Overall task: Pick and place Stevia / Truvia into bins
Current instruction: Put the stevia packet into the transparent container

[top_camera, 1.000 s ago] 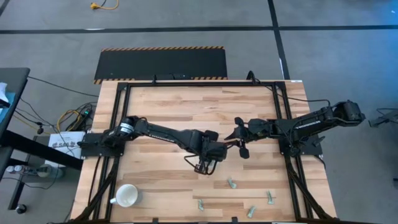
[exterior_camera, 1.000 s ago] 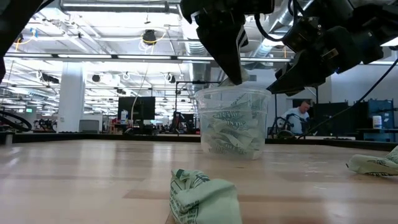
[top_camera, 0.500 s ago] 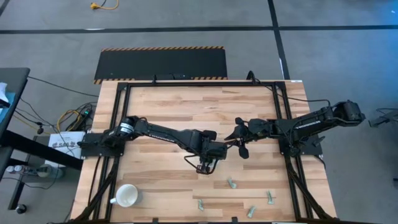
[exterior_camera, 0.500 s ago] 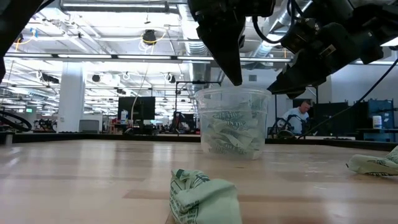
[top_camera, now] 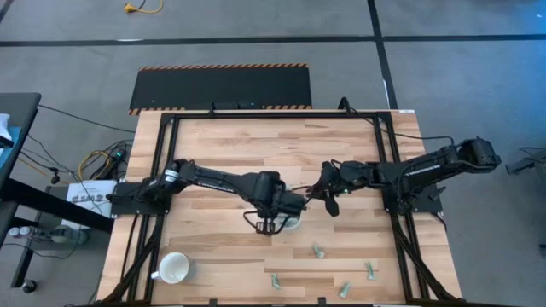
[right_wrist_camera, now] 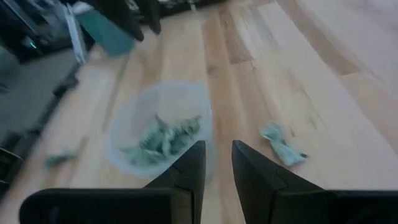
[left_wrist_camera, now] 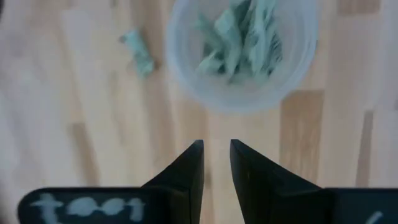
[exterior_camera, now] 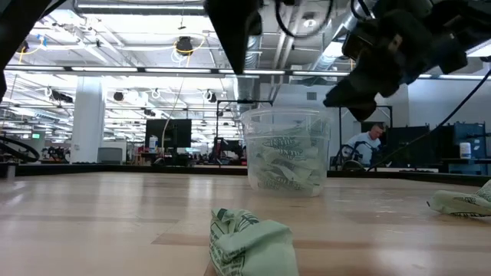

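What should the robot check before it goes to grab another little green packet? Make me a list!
1. Clear plastic cup upright on the table: ok.
2. Sachets already inside the cup: ok.
3. Left gripper empty, fingers slightly apart: ok.
4. Right gripper empty, above the table beside the cup: ok.
5. Loose sachets waiting on the table: ok, several near the front edge.
6. White mug out of the way: ok, at the front left corner.

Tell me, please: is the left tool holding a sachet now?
No. In the left wrist view the left tool shows an empty gap between its fingers, while the sachets lie inside the clear cup.
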Robot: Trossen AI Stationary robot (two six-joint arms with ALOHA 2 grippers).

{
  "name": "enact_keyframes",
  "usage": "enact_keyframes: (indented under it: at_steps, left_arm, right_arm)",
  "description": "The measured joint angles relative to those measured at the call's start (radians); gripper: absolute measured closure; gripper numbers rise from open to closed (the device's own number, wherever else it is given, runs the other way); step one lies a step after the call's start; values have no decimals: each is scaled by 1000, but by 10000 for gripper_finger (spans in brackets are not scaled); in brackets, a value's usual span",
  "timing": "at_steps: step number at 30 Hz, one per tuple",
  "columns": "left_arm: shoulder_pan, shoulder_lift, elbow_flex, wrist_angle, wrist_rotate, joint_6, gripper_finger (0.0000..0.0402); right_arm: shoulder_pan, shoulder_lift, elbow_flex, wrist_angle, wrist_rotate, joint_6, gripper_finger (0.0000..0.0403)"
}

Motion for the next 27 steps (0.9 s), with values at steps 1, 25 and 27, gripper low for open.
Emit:
enact_keyframes:
  at_steps: [1, 25, 27]
  left_arm:
    - [-8, 0, 23, -39, -26, -11, 336]
    - [-109, -153, -66, 222, 66, 219, 343]
    - [-103, -154, -109, 228, 73, 232, 343]
  right_arm:
    - [1, 0, 8, 0, -10, 20, 332]
    - [455, 0, 138, -16, 114, 242, 332]
    - [475, 0, 138, -49, 155, 290, 332]
